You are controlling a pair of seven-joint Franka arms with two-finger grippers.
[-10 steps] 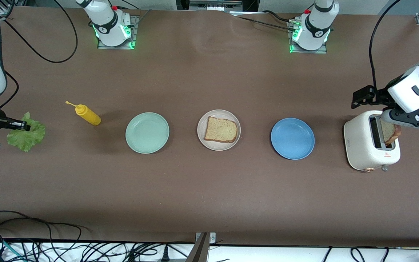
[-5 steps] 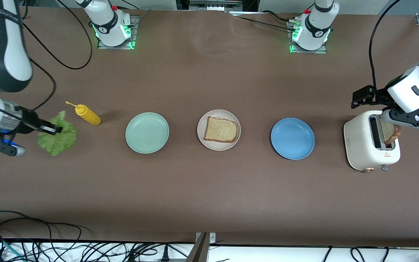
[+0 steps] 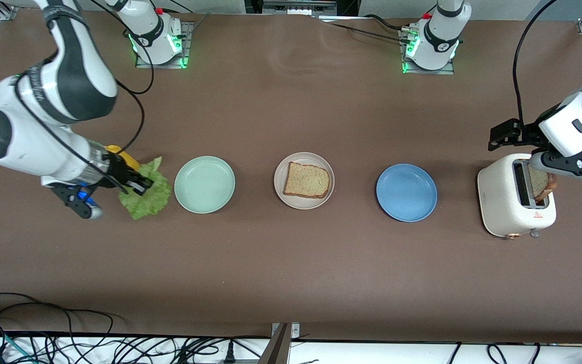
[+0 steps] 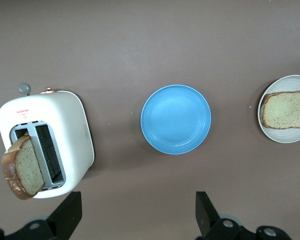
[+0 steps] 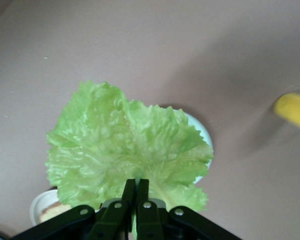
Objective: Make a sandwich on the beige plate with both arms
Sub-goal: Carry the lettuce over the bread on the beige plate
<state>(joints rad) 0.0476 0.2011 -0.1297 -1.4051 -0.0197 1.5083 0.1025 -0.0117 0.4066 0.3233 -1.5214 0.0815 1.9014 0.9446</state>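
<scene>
The right gripper (image 3: 142,185) hangs over the table beside the mint green plate (image 3: 204,184), jaws clamped on the ruffled green lettuce leaf (image 3: 145,198). On the beige plate (image 3: 304,180), mid-table, lies one square brown bread slice (image 3: 306,180) with darker crust. The blue plate (image 3: 406,192) follows with bare table between. The left gripper (image 4: 135,215), jaws wide apart, hovers over the toaster (image 3: 511,203) holding a second slice (image 3: 542,184).

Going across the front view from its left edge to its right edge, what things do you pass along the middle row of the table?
Lettuce leaf held in the shut right gripper → mint green plate → beige plate with a bread slice → blue plate → toaster with a second bread slice, under the open left gripper.
</scene>
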